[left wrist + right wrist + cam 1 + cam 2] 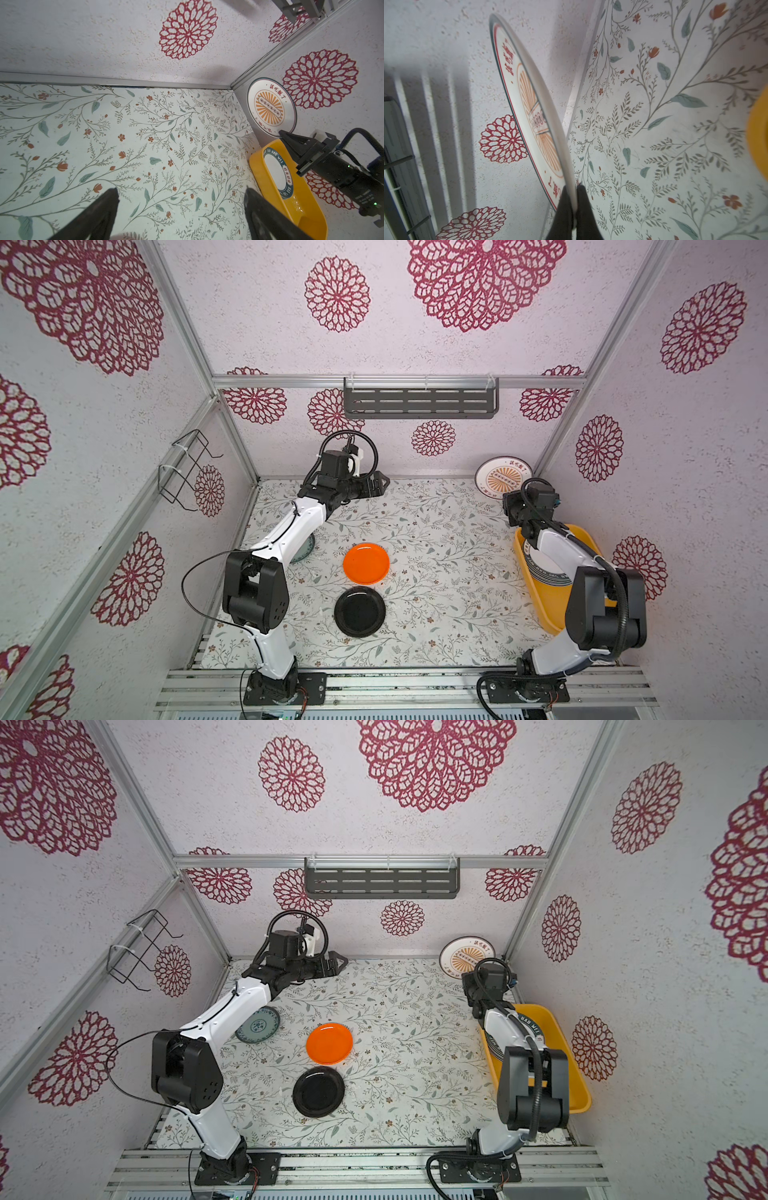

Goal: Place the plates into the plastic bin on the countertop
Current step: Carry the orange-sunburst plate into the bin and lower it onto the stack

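While the right gripper (574,188) is clamping the lower rim of the sunburst plate (270,106), that plate is standing steeply on edge just past the far end of the bin (582,1094), near the back corner. Inside the bin a teal-rimmed plate (277,172) is lying, partly hidden under the right arm in both top views. Well away from the bin, across the countertop (436,531), the left gripper (180,193) is hanging with jaws spread wide and nothing between them. An orange plate (365,563) and a black plate (360,612) are sitting just beside each other, out from the bin's long side. A blue-floral plate (258,1025) is lying farther off, half under the left arm.
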